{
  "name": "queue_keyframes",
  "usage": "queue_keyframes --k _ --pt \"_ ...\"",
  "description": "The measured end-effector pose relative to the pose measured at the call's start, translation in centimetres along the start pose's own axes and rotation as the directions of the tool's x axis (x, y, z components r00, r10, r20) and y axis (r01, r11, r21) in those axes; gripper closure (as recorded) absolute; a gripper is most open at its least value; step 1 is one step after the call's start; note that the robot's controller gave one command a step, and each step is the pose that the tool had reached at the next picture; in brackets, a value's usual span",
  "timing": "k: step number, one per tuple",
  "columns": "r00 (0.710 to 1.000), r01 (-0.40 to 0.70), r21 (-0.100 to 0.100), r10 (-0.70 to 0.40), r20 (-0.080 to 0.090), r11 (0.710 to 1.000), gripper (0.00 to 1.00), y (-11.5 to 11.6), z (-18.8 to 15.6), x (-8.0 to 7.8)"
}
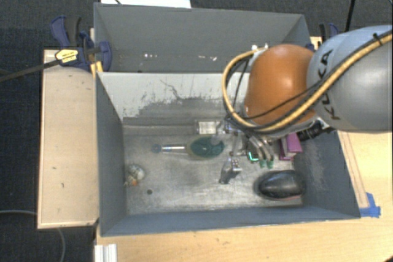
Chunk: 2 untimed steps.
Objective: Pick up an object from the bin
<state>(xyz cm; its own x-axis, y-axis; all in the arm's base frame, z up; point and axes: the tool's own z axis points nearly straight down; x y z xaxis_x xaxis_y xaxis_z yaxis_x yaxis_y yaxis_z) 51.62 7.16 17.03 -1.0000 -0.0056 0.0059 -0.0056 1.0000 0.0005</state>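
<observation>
My gripper [230, 171] hangs low over the bin floor, right of the middle, below the orange wrist cover. Just to its upper left lies a dark green round disc [206, 147] with a thin grey handle pointing left. A black oval mouse-like thing [280, 184] rests on the floor to the gripper's lower right. A purple piece [290, 145] and a small green bit [253, 157] sit close behind the gripper on the right, partly hidden by the arm. Nothing shows held in the gripper.
A small silvery block [207, 127] lies by the back wall. A little pale, yellowish lump [134, 173] sits near the left wall. Bare floor stretches between that lump and the gripper. The arm covers the bin's right rear part.
</observation>
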Motion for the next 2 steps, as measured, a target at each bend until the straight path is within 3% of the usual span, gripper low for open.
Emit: queue_keyframes --k 1,2 --pt "1.000 -0.011 -0.003 0.011 0.015 1.000 0.00 5.3 9.9 -6.8" --pt "1.000 -0.011 -0.002 0.011 0.014 1.000 0.00 4.7 6.7 -6.2"
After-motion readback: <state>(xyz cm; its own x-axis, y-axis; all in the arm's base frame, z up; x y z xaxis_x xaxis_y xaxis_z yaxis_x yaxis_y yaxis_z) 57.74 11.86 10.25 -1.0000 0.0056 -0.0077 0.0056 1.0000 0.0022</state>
